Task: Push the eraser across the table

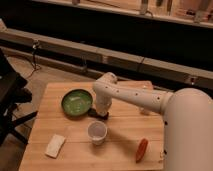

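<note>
Pad (55, 145) near front left corner of table (125, 132); orange thing (142, 149) front right. Cup (97, 132) mid-table. Behind cup, gripper (101, 114) down on tabletop, just right of bowl (77, 102). Eraser (95, 114) dark, at gripper tip.

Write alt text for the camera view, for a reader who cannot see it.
A white robot arm reaches down over a wooden table, its gripper low at a small black eraser beside a green bowl. In front stand a clear cup, a pale pad and an orange-red object.
</note>
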You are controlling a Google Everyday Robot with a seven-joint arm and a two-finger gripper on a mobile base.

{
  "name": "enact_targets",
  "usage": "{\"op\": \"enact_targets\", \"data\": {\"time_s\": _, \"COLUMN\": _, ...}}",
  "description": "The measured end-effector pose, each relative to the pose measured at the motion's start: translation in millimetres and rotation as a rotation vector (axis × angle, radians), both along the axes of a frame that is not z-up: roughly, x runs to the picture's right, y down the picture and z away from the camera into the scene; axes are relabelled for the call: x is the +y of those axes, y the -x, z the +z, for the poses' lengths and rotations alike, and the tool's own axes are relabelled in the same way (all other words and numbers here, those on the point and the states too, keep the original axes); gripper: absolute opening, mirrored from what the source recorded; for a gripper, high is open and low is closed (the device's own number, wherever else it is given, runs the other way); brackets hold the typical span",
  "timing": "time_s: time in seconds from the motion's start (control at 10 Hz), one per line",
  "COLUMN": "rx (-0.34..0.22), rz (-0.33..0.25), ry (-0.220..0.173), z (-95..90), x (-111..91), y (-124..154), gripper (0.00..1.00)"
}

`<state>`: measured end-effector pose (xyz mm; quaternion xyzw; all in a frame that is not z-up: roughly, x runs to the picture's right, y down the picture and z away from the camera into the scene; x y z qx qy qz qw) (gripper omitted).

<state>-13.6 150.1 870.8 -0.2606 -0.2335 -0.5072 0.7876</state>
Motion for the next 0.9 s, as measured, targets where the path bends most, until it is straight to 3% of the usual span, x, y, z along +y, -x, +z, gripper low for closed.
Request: {"op": "enact_targets", "data": {"time_s": 0.9, "rx": -0.039, "rz": -0.045, "ry": 0.005, "z": -7.0, "x": 4, "y": 12, "gripper": 0.00}}
